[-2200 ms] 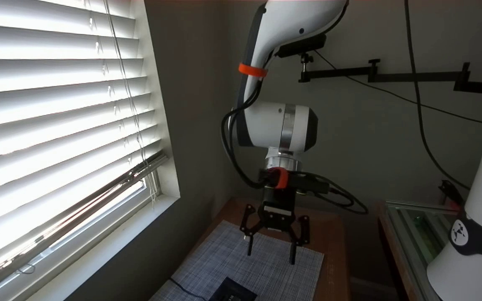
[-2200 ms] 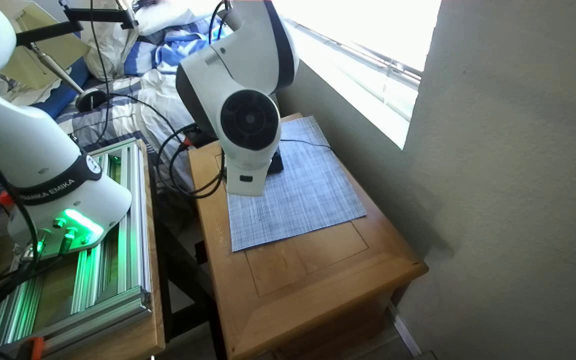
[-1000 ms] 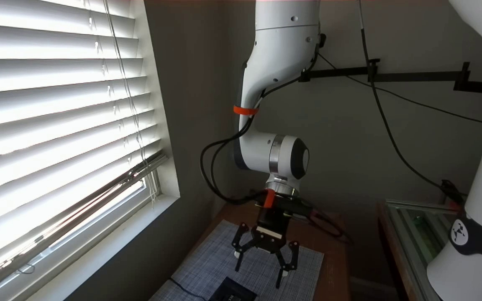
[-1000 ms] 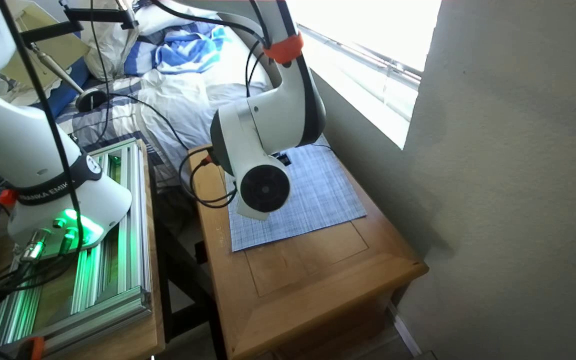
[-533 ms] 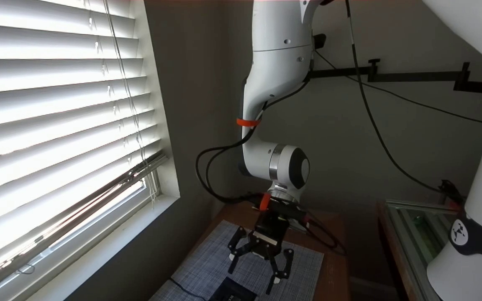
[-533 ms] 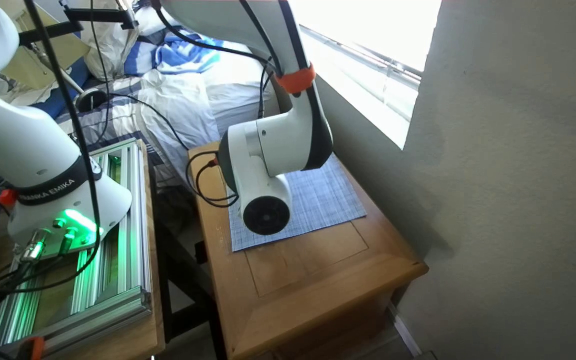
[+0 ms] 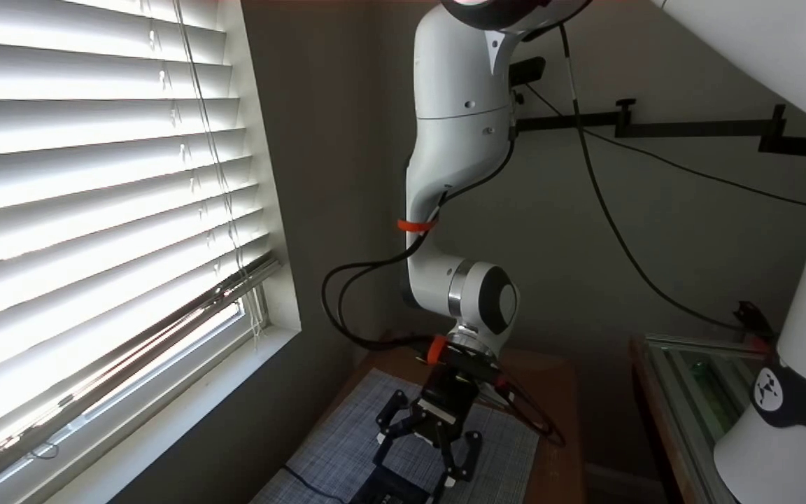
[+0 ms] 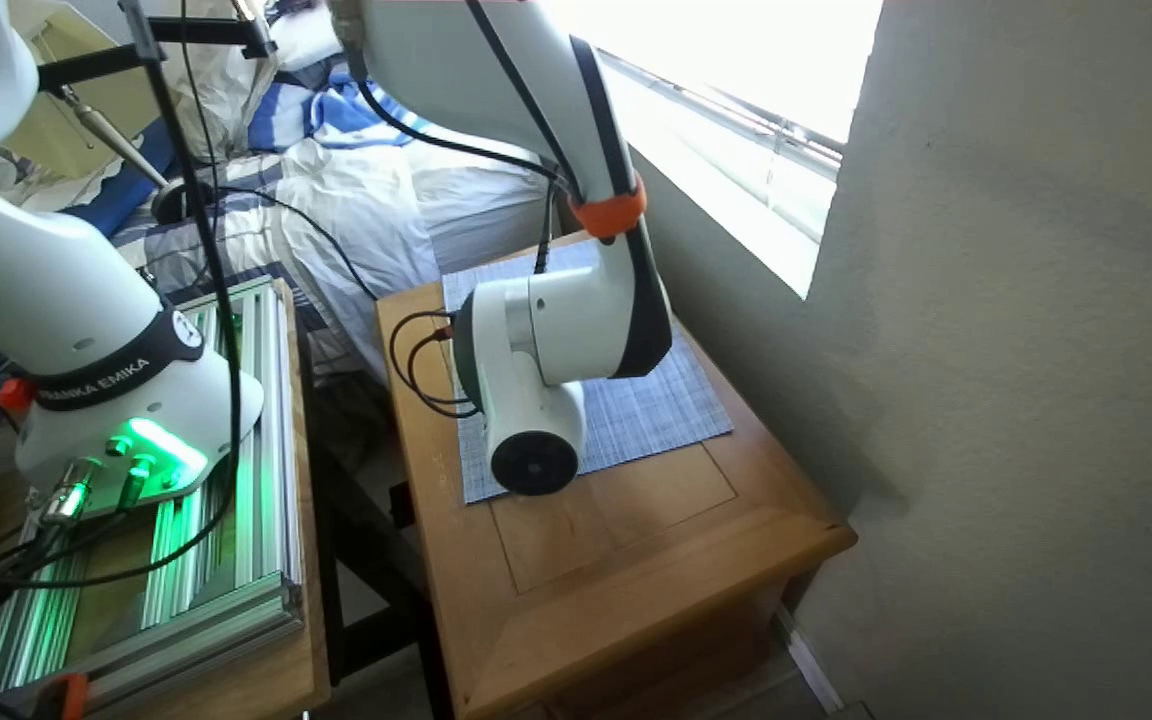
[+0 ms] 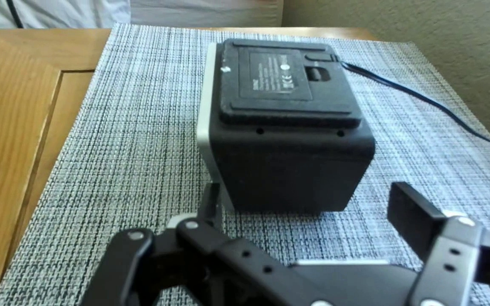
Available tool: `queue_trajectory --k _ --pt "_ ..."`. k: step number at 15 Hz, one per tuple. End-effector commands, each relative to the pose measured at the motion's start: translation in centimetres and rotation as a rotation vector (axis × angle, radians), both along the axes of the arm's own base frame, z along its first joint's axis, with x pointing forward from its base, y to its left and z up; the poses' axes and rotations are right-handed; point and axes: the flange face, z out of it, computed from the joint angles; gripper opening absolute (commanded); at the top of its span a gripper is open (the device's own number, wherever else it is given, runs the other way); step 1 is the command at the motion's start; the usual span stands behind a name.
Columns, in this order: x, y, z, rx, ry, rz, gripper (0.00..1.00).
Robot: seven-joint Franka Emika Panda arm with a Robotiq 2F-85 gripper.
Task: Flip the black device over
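Black device (image 9: 292,144) is sitting on the grey mat (image 9: 143,127), which is lying on the wooden surface (image 9: 24,85). Flat face with a printed label (image 9: 270,74) is pointing up; a CE mark (image 9: 287,79) is showing, the rest is coming out too small to read. Pale strip (image 9: 206,93) is running along one edge. Thin black cable (image 9: 423,97) is leaving a far corner and trailing over the mat.

Hand (image 7: 407,480) is hanging low above the mat, tilted, at the device's near side as the wrist view is showing it. Fingers (image 9: 415,208) are standing spread well apart. One is sitting close by the pale strip, can't tell if it's touching; the other is showing a gap to the device in the wrist view.

White arm (image 7: 455,140) is hanging over the surface, orange band (image 7: 415,225) wrapping it. In an exterior view the arm (image 8: 581,315) is covering both hand and device. Robot base (image 8: 211,390) is standing on a metal frame (image 8: 262,520), green light (image 8: 166,443) glowing. Window blinds (image 7: 95,154) are letting bright light in on one side; rumpled bed (image 8: 366,200) is lying beyond the surface.
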Motion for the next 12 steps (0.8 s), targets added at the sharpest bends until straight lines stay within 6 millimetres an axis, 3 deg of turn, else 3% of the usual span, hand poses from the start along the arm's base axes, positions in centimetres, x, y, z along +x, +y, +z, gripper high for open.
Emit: queue_trajectory --k 1,12 --pt "0.6 -0.2 -1.3 0.048 0.012 -0.049 1.0" --pt "0.6 -0.2 -2.5 0.075 0.045 -0.045 1.0"
